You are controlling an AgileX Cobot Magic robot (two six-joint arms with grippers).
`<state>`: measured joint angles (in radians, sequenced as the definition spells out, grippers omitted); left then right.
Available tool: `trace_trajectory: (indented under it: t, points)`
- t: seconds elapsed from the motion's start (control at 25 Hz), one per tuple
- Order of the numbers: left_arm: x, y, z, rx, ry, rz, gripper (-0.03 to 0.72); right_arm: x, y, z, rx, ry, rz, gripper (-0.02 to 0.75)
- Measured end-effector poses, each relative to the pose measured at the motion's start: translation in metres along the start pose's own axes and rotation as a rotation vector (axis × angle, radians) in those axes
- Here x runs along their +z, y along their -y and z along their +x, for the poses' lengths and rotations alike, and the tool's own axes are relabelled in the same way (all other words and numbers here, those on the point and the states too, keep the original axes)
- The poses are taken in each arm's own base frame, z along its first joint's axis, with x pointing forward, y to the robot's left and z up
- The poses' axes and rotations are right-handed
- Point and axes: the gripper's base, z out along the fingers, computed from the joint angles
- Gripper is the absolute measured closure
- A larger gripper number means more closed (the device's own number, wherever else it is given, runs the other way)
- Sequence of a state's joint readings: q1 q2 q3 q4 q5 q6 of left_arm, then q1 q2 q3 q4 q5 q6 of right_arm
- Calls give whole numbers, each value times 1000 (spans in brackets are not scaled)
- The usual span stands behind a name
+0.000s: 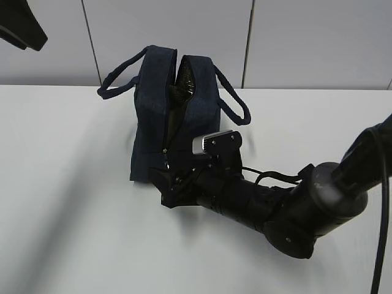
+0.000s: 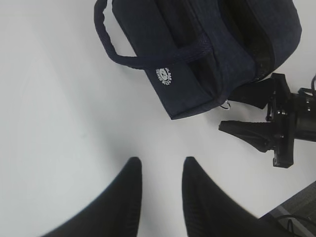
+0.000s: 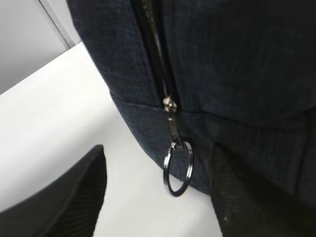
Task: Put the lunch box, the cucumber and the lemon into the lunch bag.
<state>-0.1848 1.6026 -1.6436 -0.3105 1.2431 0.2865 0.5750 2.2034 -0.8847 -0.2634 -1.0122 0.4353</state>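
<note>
The dark navy lunch bag [image 1: 153,122] stands on the white table, its top gaping open along the zipper. Its slider sits low on the near end, and the metal ring pull [image 3: 177,168] hangs there. My right gripper [image 1: 164,184] is open at that near end, its fingers either side of the ring without touching it [image 3: 158,153]. It also shows in the left wrist view [image 2: 227,111]. My left gripper [image 2: 160,160] is open and empty, high above the table left of the bag [image 2: 207,44]. The lunch box, cucumber and lemon are out of view.
The bag's two loop handles [image 1: 236,104] droop to either side, and its white round logo [image 2: 163,76] faces left. The white table [image 1: 61,196] runs back to a grey panel wall [image 1: 306,43]. The right arm [image 1: 306,208] lies across the table's front right.
</note>
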Motion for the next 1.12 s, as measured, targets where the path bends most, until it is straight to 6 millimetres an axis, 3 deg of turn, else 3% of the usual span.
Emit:
trace_trajectory:
  t: [0.48,0.76,1.12]
  points:
    - [0,0,0,0,0,0,503,1,1,3,10,10,5,248]
    - [0,0,0,0,0,0,503,1,2,3,15,13,11,365]
    - [0,1,0,-3,3,10,504,1,2,3,17,14,13,401]
